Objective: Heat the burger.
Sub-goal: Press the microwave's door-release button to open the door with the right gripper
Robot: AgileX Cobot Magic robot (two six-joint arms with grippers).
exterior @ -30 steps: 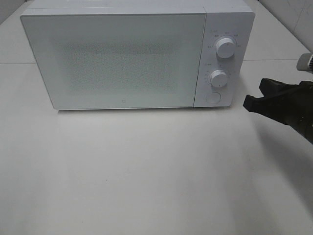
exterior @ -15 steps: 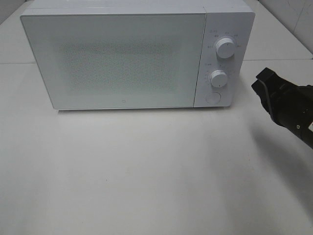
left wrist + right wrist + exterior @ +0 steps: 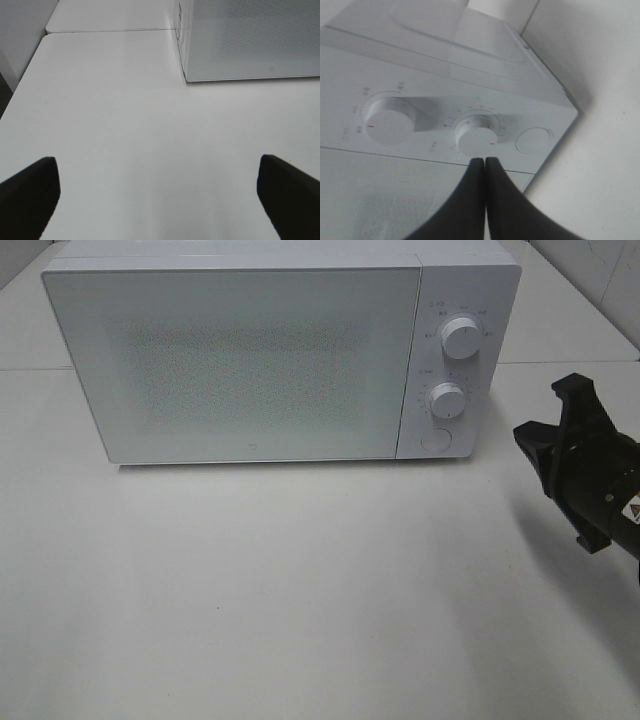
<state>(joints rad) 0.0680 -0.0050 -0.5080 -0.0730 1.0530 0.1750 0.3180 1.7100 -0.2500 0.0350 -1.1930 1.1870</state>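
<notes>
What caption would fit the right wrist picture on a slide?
The shut right gripper aims at the microwave panel, at the knob beside the round button.

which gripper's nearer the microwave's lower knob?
Right. The right gripper, shut, points at the lower knob close up; the left gripper hangs open off the left front corner of the microwave.

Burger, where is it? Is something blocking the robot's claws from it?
No burger shows in any view. The microwave's door is shut, so it would block the shut right gripper and the open left gripper from anything inside. Whether the burger is in there cannot be told.
</notes>
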